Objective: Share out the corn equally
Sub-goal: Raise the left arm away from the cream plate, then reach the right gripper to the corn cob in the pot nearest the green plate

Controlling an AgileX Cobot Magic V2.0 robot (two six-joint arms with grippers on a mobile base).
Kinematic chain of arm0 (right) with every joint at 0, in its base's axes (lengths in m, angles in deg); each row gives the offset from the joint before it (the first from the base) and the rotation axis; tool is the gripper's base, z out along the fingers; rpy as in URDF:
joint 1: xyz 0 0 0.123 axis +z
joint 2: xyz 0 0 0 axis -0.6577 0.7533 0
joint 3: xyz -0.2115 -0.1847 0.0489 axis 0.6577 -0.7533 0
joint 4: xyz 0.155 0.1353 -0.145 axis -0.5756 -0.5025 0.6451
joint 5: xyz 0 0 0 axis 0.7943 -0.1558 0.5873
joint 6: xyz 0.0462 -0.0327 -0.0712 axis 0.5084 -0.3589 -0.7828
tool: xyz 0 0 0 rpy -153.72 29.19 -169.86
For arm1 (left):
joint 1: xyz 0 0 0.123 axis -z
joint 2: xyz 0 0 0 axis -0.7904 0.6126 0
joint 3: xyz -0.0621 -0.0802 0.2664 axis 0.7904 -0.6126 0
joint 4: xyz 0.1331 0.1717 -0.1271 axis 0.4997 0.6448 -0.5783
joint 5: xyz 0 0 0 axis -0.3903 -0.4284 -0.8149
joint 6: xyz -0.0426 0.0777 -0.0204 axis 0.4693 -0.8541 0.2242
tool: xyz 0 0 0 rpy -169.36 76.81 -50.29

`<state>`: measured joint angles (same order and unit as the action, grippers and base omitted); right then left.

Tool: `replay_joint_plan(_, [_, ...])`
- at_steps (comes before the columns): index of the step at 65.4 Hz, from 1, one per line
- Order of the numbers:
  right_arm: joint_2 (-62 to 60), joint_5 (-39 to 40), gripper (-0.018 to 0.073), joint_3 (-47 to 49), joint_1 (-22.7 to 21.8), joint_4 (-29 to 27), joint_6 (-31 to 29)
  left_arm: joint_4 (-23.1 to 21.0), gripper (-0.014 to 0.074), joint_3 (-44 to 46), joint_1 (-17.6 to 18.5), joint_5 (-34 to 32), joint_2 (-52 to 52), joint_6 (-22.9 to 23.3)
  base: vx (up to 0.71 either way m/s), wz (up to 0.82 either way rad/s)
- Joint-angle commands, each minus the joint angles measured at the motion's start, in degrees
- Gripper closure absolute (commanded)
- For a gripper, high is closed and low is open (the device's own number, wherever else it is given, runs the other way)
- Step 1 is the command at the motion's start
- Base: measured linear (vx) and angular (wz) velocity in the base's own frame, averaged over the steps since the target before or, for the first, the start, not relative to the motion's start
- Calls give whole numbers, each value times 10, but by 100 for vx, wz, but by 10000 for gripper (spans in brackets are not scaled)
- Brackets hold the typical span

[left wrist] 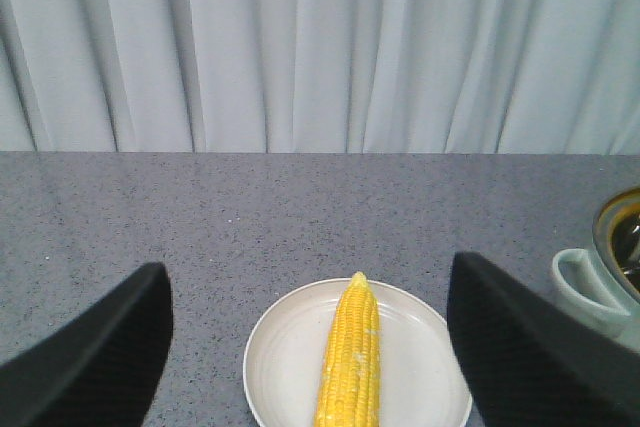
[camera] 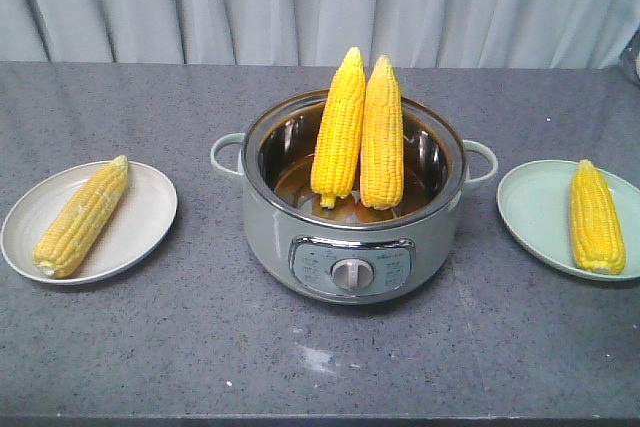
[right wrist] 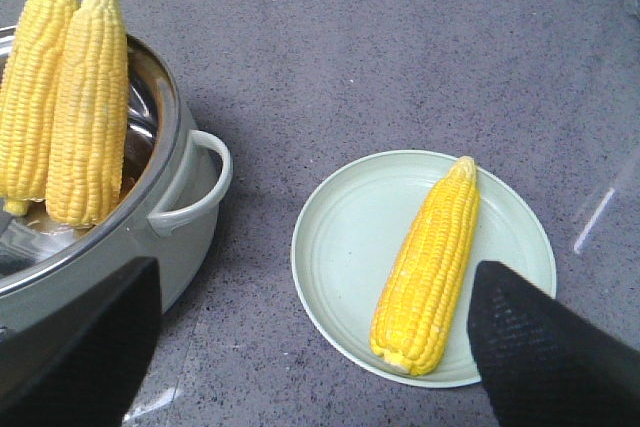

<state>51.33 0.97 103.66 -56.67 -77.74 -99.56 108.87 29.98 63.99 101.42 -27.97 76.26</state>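
Hovering empty, jaws wide, left gripper (left wrist: 305, 269) frames the white-plate cob (left wrist: 350, 357), right gripper (right wrist: 315, 269) the green-plate cob (right wrist: 428, 267); next, two upright cobs (camera: 340, 132) in the electric cooker (camera: 268, 237) need grasping.

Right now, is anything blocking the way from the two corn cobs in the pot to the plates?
Nothing visible does. The table is bare between the pot and both the white plate and the green plate; the two cobs need only clear the pot's rim.
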Motion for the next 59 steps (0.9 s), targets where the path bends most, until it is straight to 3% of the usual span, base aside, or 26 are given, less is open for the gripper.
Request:
replay_joint_plan(1, [-4,31,-35,14,-1,-18,-8,7,59,12,0,-41,4,5,0,0])
replay_joint_plan(12, [3,31,-35,17,-1,-30,-13,7,59,12,0,-41,4,5,0,0])
replay_joint_plan(31, [125,-37,-35,125,-1,-147,-105,7,59,12,0,-41,4,5,0,0])
replay_joint_plan(46, [242,-85,-34,214,0,-203,-147,7,59,12,0,-41,4,5,0,0])
replay_joint_plan(52, [281,-89,-34,245,25,-191,-149,7,59,12,0,-41,4,5,0,0])
replay_joint_plan(59, [326,-80,-34,284,85,-147,-143,7,59,12,0,-41,4,5,0,0])
